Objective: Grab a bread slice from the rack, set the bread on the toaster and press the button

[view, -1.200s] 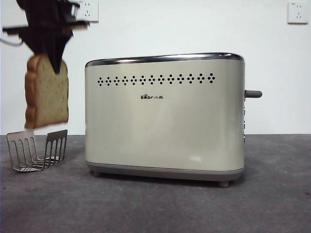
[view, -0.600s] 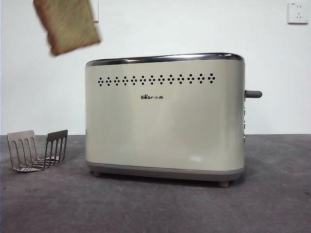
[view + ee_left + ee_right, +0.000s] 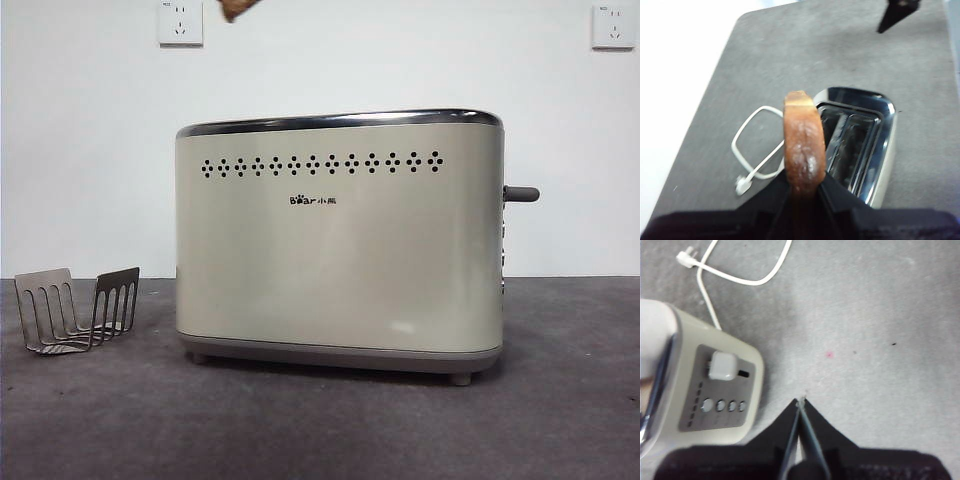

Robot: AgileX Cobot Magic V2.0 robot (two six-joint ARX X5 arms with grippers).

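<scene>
- The left gripper [image 3: 801, 187], a pair of black jaws, is clamped on the slice of bread [image 3: 802, 145], a thick slice with a glossy brown crust, seen edge-on in the left wrist view with a jaw pressed to each face.
- The held slice hangs in the air above the grey table [image 3: 805, 60]. Beyond its crust lies the chrome top of the toaster [image 3: 875, 150], with its two dark slots open to view just beside the slice.
- In the front view only a small brown corner of the slice [image 3: 238, 8] shows at the top edge, high above the left end of the toaster and not touching it.
- The right gripper [image 3: 801, 405], black as well, has its two jaws pressed together with nothing between them, hovering over bare grey table near the toaster's narrow side.
- On that narrow side sits the button [image 3: 723, 365], a pale lever knob sticking out of a grey panel, clear of the right gripper. In the front view it is a short grey stub [image 3: 521, 193] on the toaster's right end.
- The large cream boxy toaster [image 3: 340, 240] stands upright on the table, with a row of dot-cluster holes and a "Bear" logo.
- The rack [image 3: 75, 308], small, grey metal with comb-like upright panels, stands on the table left of the toaster, well apart from it, with no bread in it.
- A white power cord [image 3: 752, 150] lies looped on the table beside the toaster.
</scene>
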